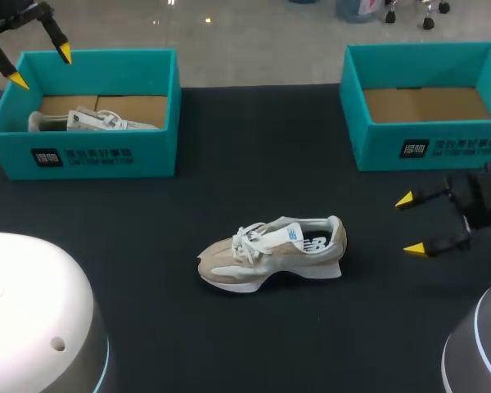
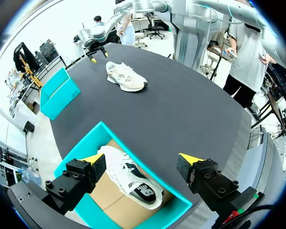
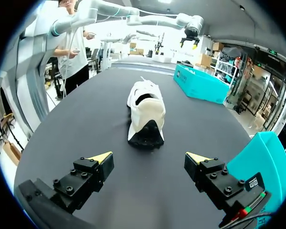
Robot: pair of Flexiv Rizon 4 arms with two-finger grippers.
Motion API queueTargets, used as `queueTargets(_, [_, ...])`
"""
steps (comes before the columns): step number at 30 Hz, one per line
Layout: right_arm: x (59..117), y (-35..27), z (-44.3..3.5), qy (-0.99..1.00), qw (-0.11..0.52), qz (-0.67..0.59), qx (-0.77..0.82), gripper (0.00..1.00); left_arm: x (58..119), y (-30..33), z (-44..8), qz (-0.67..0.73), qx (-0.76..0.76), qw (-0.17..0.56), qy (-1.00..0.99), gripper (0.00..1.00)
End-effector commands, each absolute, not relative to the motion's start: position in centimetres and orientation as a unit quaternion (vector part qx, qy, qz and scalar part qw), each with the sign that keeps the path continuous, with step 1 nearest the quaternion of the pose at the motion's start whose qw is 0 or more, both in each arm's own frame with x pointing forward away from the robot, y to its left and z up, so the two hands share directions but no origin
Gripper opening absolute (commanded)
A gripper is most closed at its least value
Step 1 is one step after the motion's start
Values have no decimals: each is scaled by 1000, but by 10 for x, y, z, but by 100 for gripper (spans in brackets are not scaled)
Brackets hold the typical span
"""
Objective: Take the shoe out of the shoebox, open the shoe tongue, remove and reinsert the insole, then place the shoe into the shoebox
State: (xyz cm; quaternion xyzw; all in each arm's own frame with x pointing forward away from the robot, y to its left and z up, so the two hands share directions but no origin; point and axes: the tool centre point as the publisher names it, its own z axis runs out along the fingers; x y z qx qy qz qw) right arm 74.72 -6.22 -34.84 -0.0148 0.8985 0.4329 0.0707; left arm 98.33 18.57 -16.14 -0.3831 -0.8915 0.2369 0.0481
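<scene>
A beige and white sneaker (image 1: pixel 272 251) lies on its sole in the middle of the black table, toe toward the left. A second white sneaker (image 1: pixel 94 122) lies inside the left teal shoebox (image 1: pixel 90 155). My left gripper (image 1: pixel 39 65) hangs open above that box's far left corner; in its wrist view the boxed sneaker (image 2: pixel 131 181) lies under the gripper (image 2: pixel 143 160). My right gripper (image 1: pixel 414 223) stands open, low over the table to the right of the middle sneaker. In the right wrist view the sneaker's heel (image 3: pixel 146 112) faces the gripper (image 3: pixel 150 158), a short way ahead.
An empty teal shoebox (image 1: pixel 430 147) stands at the back right, just behind my right gripper. The table (image 1: pixel 254 147) is covered in black cloth. My other arm's gripper (image 3: pixel 189 37) shows far off above the left box (image 3: pixel 202 83).
</scene>
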Motion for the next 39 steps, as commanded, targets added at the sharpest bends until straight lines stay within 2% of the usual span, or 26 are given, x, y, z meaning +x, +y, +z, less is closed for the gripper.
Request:
queueTargets(1, [739,-40,-361,900,78,429,-5,100,984,186,-161,237,-384,49,-891,100])
queueTargets(7, [735,-19,-377,897,63,438,-15,100,984,186,-161,237,-384,49,-891,100])
queueTargets(25, [735,-19,-377,897,63,438,-15,100,984,186,-161,237,-384,49,-891,100])
queueTargets(39, [755,30,-392,889,39,455,-29,100,984,186,-161,237,-384,49,-891,100])
